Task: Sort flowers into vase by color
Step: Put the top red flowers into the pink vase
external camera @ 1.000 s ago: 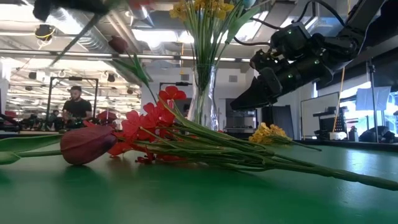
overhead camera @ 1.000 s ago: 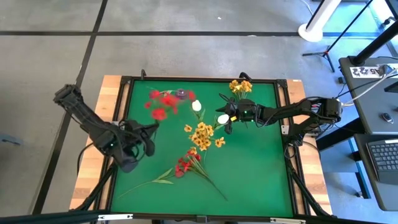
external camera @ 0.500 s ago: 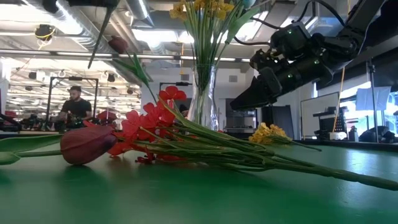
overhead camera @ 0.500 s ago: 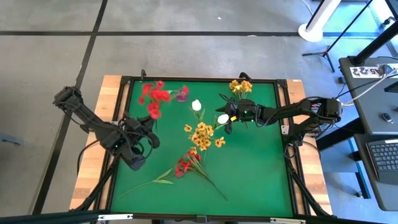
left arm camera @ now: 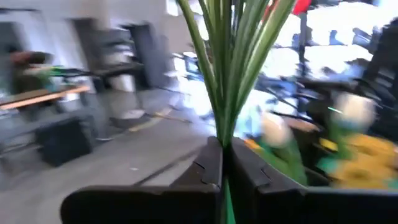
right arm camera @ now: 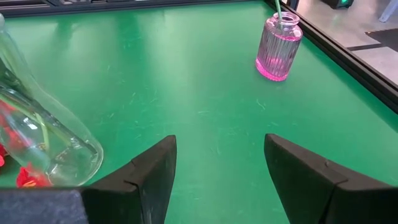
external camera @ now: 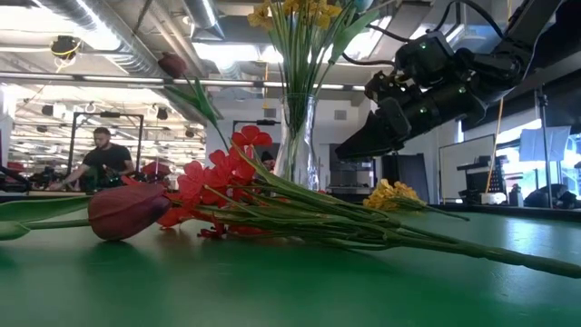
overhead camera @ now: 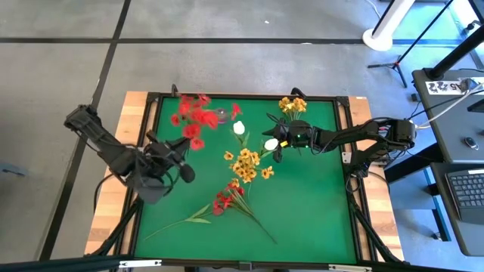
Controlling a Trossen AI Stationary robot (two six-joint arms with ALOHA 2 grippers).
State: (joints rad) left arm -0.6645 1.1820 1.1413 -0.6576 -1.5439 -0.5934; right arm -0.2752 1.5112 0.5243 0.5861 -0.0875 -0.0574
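the green table (overhead camera: 302,211) carries everything, so read it first: the tall clear vase (external camera: 298,136) of yellow flowers (overhead camera: 292,104) stands mid-table, close by your right gripper (overhead camera: 278,143), and a small pink vase (right arm camera: 278,47) sits well ahead of that gripper's fingers, a single green stem rising from its mouth

your left gripper (overhead camera: 181,157) is clamped shut on a bundle of green stems (left arm camera: 233,68), pinched between the two fingers right at their tips; the red spray (overhead camera: 193,119) on those stems fans out beyond the fingertips, up over the far left of the table

a yellow-orange cluster (overhead camera: 246,162) lies loose at the far edge, with another red spray (overhead camera: 225,200) nearer the front, and white buds (overhead camera: 240,128) beside the right gripper

the right gripper's fingers stand apart with nothing between them, just bare green table; let that arm wait

as i judge it, you are carrying the red bunch to its vase. keep the stems hanging straight below the fingers, line their cut ends over the vase mouth before lowering, and release only once they are well inside the neck, or the top-heavy blossoms may tip it out
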